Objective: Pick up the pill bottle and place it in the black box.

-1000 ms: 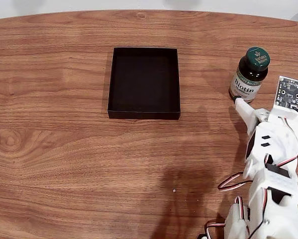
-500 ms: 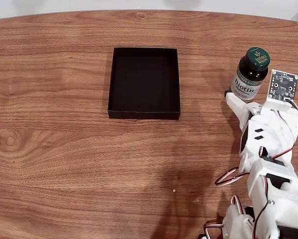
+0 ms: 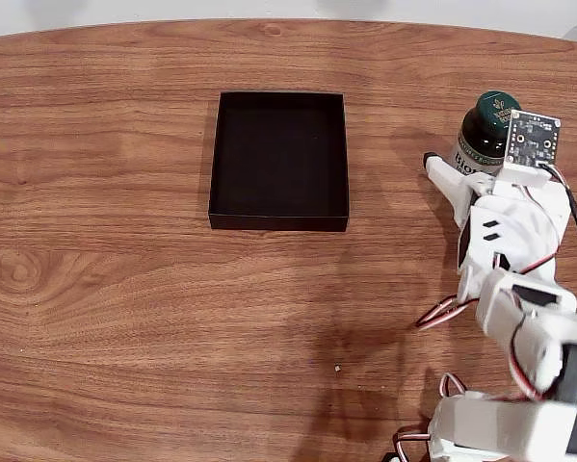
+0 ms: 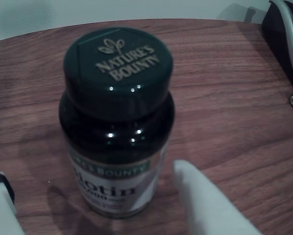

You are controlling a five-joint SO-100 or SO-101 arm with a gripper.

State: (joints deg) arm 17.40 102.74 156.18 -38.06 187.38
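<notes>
The pill bottle (image 3: 482, 135) stands upright near the right edge of the wood-grain bench (image 3: 124, 289), long axis vertical, green cap up. The end effector (image 4: 95, 215) has its white fingers (image 4: 205, 205) spread apart on either side of the bottle's base. The black box (image 3: 280, 160) lies well apart to the left.

Glossy dark pill bottle (image 4: 118, 132), matte black box (image 3: 279, 159) — wood-grain table (image 3: 124, 308)
</notes>
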